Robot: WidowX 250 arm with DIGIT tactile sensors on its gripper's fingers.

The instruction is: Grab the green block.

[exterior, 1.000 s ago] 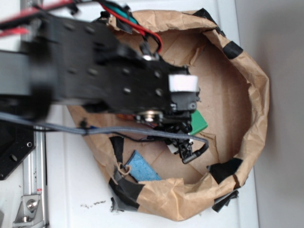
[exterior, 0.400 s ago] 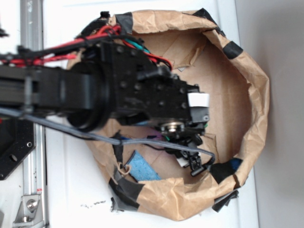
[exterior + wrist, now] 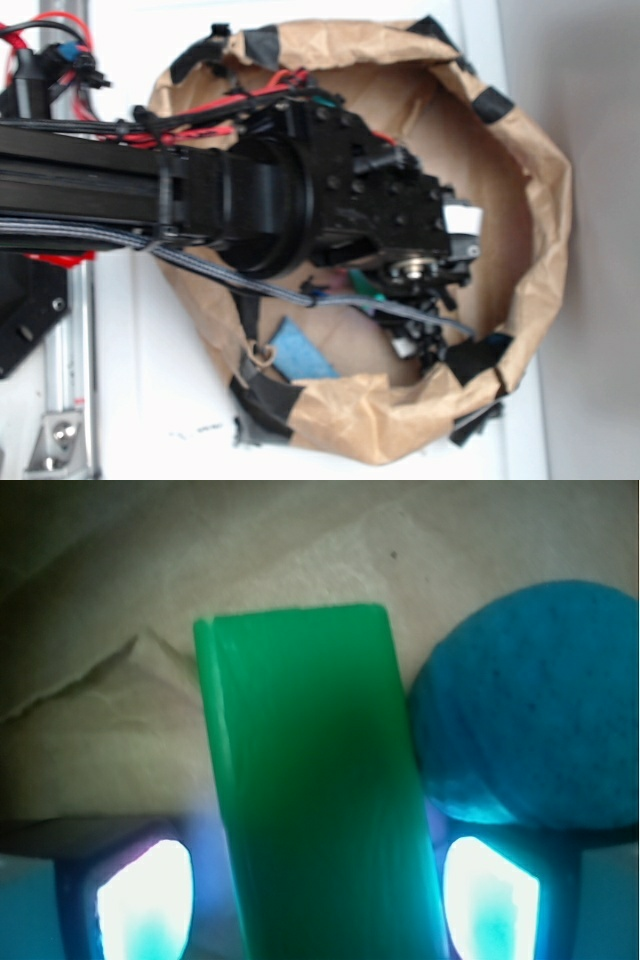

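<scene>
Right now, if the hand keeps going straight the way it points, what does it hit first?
Probably the green block: it lies between the two fingers of the hand. The blue ball touches its right side. Depth is unclear.

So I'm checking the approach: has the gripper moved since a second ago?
Yes. In the exterior view the gripper has shifted right, toward the paper bag's far wall. The wrist view shows the green block between its fingers.
</scene>
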